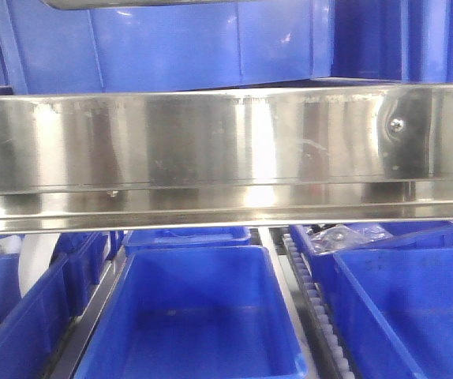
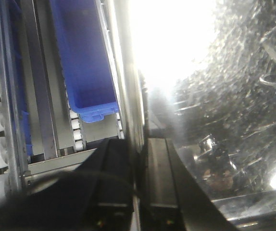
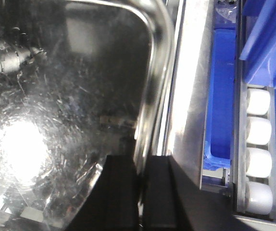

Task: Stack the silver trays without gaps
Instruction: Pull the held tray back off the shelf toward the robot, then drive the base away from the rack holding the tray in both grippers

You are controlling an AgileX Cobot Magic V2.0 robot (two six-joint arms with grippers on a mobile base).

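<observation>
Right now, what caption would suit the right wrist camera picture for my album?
Right gripper pinches the silver tray by its rim, beside a blue bin and white conveyor rollers.

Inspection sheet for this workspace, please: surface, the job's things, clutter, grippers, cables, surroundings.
Surface: roller lanes below a steel shelf rail.
Job's things: silver tray, scratched and glare-lit, seen from each wrist; one tray or two, cannot tell; no stack in view.
Clutter: clear bagged item in a rear bin.
Grippers: left gripper and right gripper each closed on a tray rim.
Cables: nothing clearly seen.
Surroundings: blue bins above and below the rail.
</observation>
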